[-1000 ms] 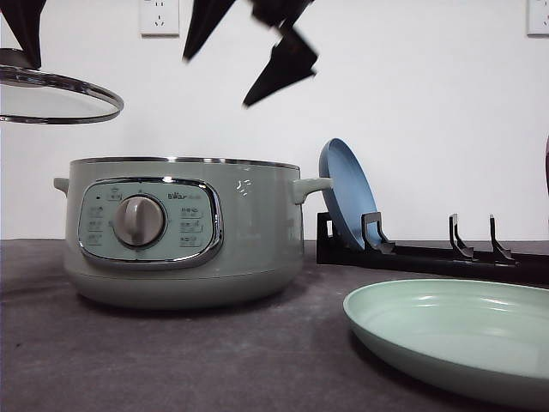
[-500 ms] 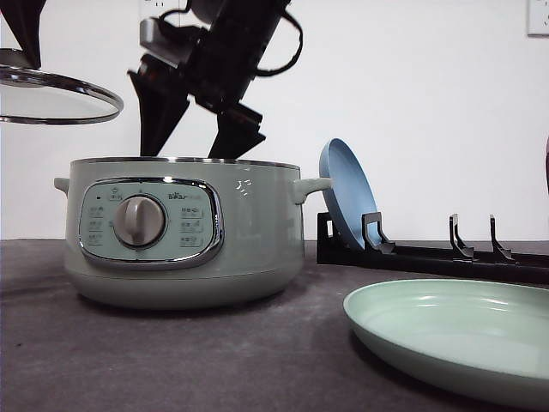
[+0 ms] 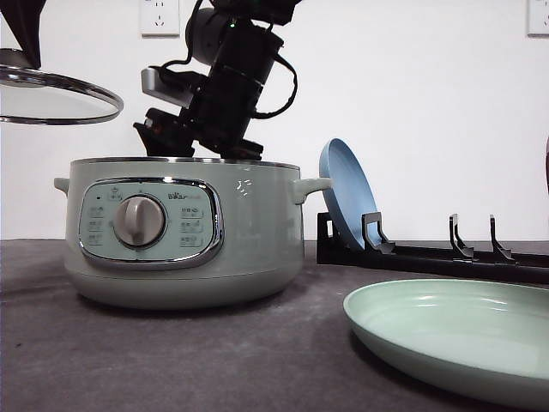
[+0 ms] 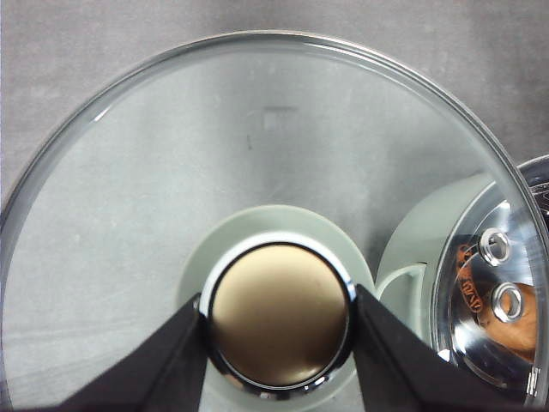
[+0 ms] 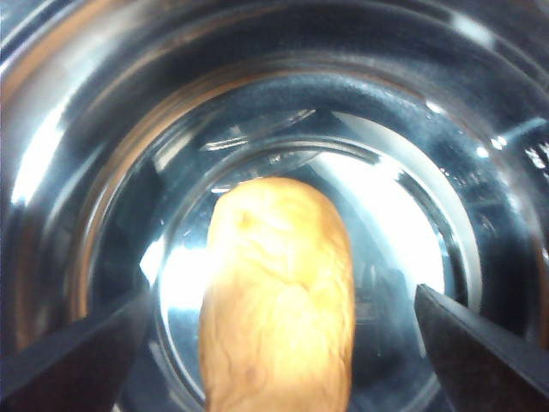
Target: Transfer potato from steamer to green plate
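- While the right arm reaches down past the open rim of the steamer (image 3: pixel 184 232), its right gripper (image 5: pixel 279 343) sits inside the pot with fingers spread wide, one either side of the potato (image 5: pixel 279 318), touching neither side of it.
- Potato lies on the shiny metal floor of the steamer, long axis pointing away from the wrist camera; skin orange-brown, rough.
- Left gripper (image 4: pixel 279 339) is clenched on the brass-coloured knob (image 4: pixel 279 313) of the glass lid (image 4: pixel 257 172), one finger on each side; lid is held in the air, up and to the left of the steamer in the front view.
- Green plate (image 3: pixel 455 339) rests on the grey bench (image 3: pixel 171 360), front right of the steamer, apart from it.
- Blue plate (image 3: pixel 347 193) stands tilted in the black rack (image 3: pixel 429 253) behind.
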